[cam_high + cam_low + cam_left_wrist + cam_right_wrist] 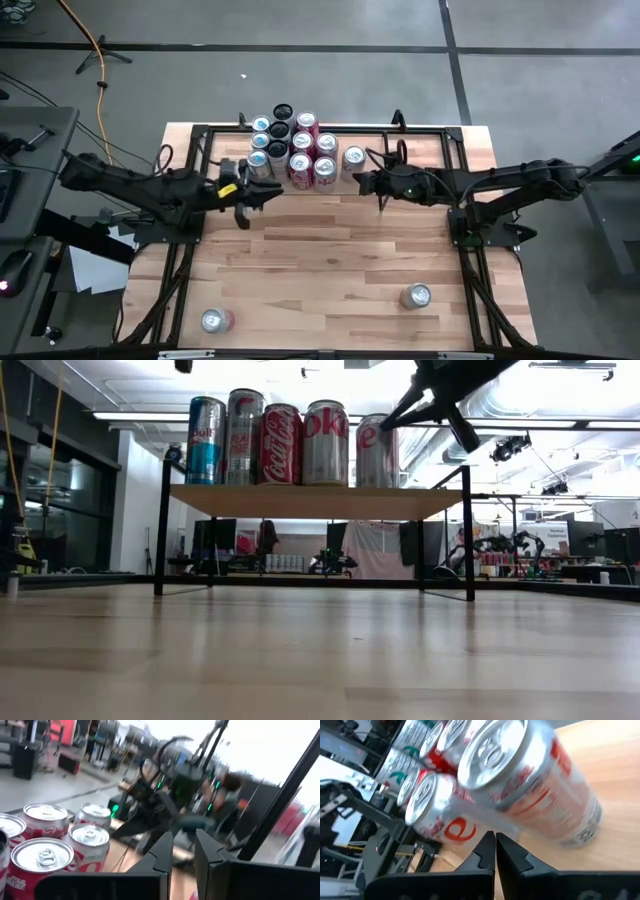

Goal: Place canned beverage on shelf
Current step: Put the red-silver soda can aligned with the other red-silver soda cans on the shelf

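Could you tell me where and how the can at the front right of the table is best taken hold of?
That can stands upright on the bare tabletop, top facing up, nothing beside it. I would probably grip its round side wall about mid-height, the right end effector coming down from above or level from the side, fingers on opposite sides.

The shelf [330,165] is packed with cans [295,150] on its left half, a lone can [353,157] standing just beside them, while its right end lies bare. Both claws hang at the shelf's front edge, the left claw [262,192] before the cluster, the right claw [365,183] near the lone can. The desk [330,250] in front is open, apart from two cans [415,296] near its front edge.
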You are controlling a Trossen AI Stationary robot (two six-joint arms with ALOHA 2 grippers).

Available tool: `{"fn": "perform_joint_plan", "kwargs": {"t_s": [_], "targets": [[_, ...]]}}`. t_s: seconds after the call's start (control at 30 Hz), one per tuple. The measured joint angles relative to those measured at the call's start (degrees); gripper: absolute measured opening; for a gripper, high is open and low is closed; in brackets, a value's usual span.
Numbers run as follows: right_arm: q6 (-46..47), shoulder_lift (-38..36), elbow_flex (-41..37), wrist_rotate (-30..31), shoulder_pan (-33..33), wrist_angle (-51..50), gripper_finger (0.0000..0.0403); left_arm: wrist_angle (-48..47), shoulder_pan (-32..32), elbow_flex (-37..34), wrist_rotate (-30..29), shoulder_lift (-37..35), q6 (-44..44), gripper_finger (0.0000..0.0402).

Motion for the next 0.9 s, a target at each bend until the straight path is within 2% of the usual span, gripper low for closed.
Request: {"fn": "perform_joint_plan", "kwargs": {"t_s": [0.13, 0.4, 0.9], "targets": [[0.1, 0.0, 0.0, -0.1, -1.6, -0.1, 0.0000, 7.6, 0.1, -4.9, 0.0, -2.8, -1.4, 0.0007], [-0.2, 0.3, 0.0, -0.3, -3.8, -0.3, 0.0000, 7.5, 0.2, -5.2, 0.0, -4.7, -0.6, 0.0002], [-5.7, 0.3, 0.0, -1.0, -13.4, 0.1, 0.0000, 7.4, 0.2, -5.2, -0.1, -4.7, -1.6, 0.0001]]}}
